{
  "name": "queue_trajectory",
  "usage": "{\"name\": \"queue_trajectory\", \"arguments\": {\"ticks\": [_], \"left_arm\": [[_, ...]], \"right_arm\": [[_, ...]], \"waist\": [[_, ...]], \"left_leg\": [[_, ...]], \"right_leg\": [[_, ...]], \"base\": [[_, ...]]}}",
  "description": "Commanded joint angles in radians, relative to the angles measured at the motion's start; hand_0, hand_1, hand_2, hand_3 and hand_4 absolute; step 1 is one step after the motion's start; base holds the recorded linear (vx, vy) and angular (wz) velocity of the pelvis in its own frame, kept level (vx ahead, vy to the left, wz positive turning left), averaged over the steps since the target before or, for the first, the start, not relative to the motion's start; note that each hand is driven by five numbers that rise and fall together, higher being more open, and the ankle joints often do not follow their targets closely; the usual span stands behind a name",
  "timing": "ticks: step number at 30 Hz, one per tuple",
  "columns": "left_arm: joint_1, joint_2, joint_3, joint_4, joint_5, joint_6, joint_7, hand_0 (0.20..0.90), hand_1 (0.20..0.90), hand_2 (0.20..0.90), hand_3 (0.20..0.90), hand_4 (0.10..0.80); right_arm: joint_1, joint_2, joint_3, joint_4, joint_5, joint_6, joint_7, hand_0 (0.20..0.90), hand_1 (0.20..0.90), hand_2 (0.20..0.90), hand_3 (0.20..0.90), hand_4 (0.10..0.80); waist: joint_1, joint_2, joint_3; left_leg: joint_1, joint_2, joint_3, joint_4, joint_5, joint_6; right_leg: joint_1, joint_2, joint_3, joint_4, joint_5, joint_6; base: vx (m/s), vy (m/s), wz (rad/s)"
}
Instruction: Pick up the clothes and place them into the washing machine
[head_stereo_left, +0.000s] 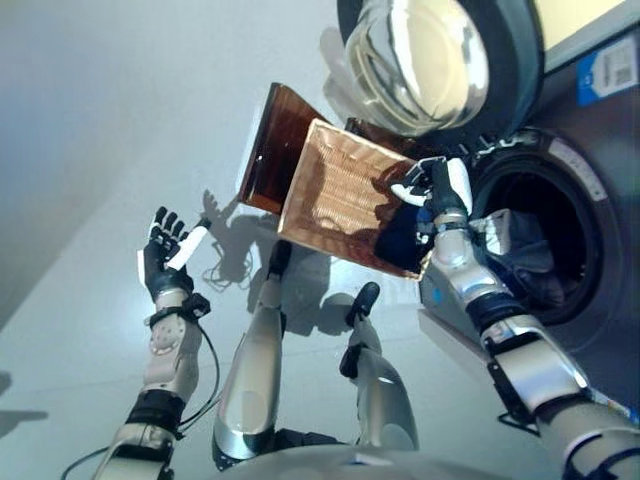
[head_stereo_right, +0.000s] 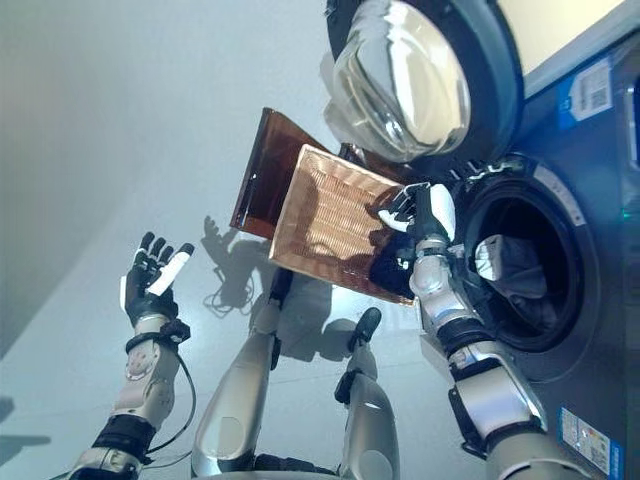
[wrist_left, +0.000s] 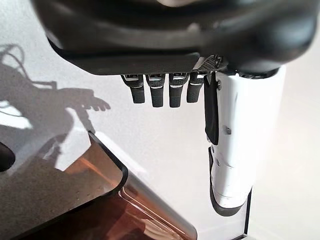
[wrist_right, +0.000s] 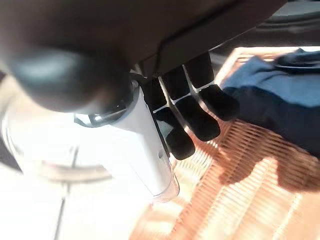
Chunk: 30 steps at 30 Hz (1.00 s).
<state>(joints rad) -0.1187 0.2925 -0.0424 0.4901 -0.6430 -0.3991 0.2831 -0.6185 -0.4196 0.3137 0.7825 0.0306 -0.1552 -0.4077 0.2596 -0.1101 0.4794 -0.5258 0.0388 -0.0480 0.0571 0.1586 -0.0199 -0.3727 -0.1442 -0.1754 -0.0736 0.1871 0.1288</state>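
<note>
We have our right hand (head_stereo_left: 440, 195) over the near corner of the wicker basket (head_stereo_left: 335, 190), beside the open washer drum (head_stereo_left: 545, 245), and its wrist view shows the fingers (wrist_right: 192, 117) loosely bent above the weave, closed on nothing. A dark blue garment (wrist_right: 280, 102) lies in that corner of the basket, just past the fingertips and, as far as we can tell, not yet touched. Some clothes (head_stereo_left: 520, 250) already sit inside the drum, and the glass door (head_stereo_left: 420, 60) stands swung wide above it. Our left hand (head_stereo_left: 165, 255) hangs spread and empty, well apart from the basket, over the pale floor (head_stereo_left: 100, 150). We judge the garment to be light, limp and loose: it should bunch and drape rather than keep any shape, so a pinch on a flat edge may drag only one layer. Better to sink the fingers into the thickest fold near its middle and close the thumb against it, so the whole piece comes up together. The wicker is rough and could snag the cloth, and a trailing sleeve might catch on the basket rim or the drum lip on the short way across.
</note>
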Motion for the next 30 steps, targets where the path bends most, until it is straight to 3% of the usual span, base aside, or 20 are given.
{"name": "queue_trajectory", "arguments": {"ticks": [1,6,8,9,10,21,30], "left_arm": [[0.058,0.025,0.032,0.01,0.023,-0.06,-0.001,0.9,0.9,0.9,0.9,0.8],[0.058,0.018,0.039,0.023,0.021,-0.057,-0.001,0.9,0.9,0.9,0.9,0.8],[0.057,0.019,0.038,0.031,0.026,-0.051,-0.001,0.9,0.9,0.9,0.9,0.8],[0.057,0.019,0.038,0.031,0.026,-0.051,-0.001,0.9,0.9,0.9,0.9,0.8],[0.051,0.023,0.036,0.045,0.043,-0.048,0.003,0.9,0.9,0.9,0.9,0.8],[0.044,0.016,0.001,0.037,0.053,-0.043,0.032,0.9,0.9,0.9,0.9,0.8],[0.036,0.017,-0.013,0.022,0.051,-0.04,0.046,0.9,0.9,0.9,0.9,0.8]], "right_arm": [[0.03,-0.053,0.009,-0.066,0.012,-0.083,0.002,0.2,0.2,0.2,0.2,0.3],[0.09,0.028,-0.081,-0.007,0.214,-0.125,0.018,0.2,0.2,0.2,0.2,0.3],[0.107,0.043,-0.084,0.009,0.176,-0.114,-0.001,0.2,0.2,0.2,0.2,0.3],[0.107,0.043,-0.084,0.009,0.175,-0.114,-0.001,0.354,0.354,0.354,0.354,0.41],[0.109,0.052,-0.07,0.031,0.105,-0.093,-0.02,0.9,0.9,0.9,0.9,0.8],[0.018,0.168,-0.09,0.227,0.176,-0.069,-0.085,0.9,0.9,0.9,0.9,0.8],[-0.059,0.203,-0.106,0.338,0.234,-0.059,-0.114,0.9,0.9,0.9,0.9,0.8]], "waist": [[-0.001,0.051,-0.109],[-0.004,0.051,-0.124],[-0.005,0.052,-0.131],[-0.005,0.051,-0.131],[-0.007,0.052,-0.136],[0.011,0.075,-0.13],[0.025,0.091,-0.121]], "left_leg": [[0.054,-0.041,-0.011,-0.144,0.02,-0.042],[0.074,-0.039,-0.006,-0.144,0.014,-0.038],[0.08,-0.04,-0.003,-0.144,0.011,-0.037],[0.08,-0.04,-0.003,-0.144,0.011,-0.037],[0.083,-0.04,-0.003,-0.144,0.009,-0.035],[0.075,-0.046,0.004,-0.144,0.007,-0.025],[0.068,-0.05,0.011,-0.144,0.005,-0.022]], "right_leg": [[0.099,0.042,-0.026,0.057,-0.08,0.0],[0.113,0.043,-0.021,0.054,-0.08,0.001],[0.117,0.042,-0.02,0.055,-0.08,0.001],[0.117,0.042,-0.02,0.055,-0.08,0.001],[0.118,0.041,-0.02,0.057,-0.079,0.001],[0.105,0.037,-0.01,0.048,-0.068,0.003],[0.094,0.034,0.0,0.045,-0.061,0.003]], "base": [[0.017,-0.014,-0.13],[0.008,-0.007,-0.06],[0.005,0.003,-0.02],[0.0,0.0,0.0],[0.0,0.0,0.0],[-0.008,0.009,-0.04],[-0.002,0.003,-0.01]]}}
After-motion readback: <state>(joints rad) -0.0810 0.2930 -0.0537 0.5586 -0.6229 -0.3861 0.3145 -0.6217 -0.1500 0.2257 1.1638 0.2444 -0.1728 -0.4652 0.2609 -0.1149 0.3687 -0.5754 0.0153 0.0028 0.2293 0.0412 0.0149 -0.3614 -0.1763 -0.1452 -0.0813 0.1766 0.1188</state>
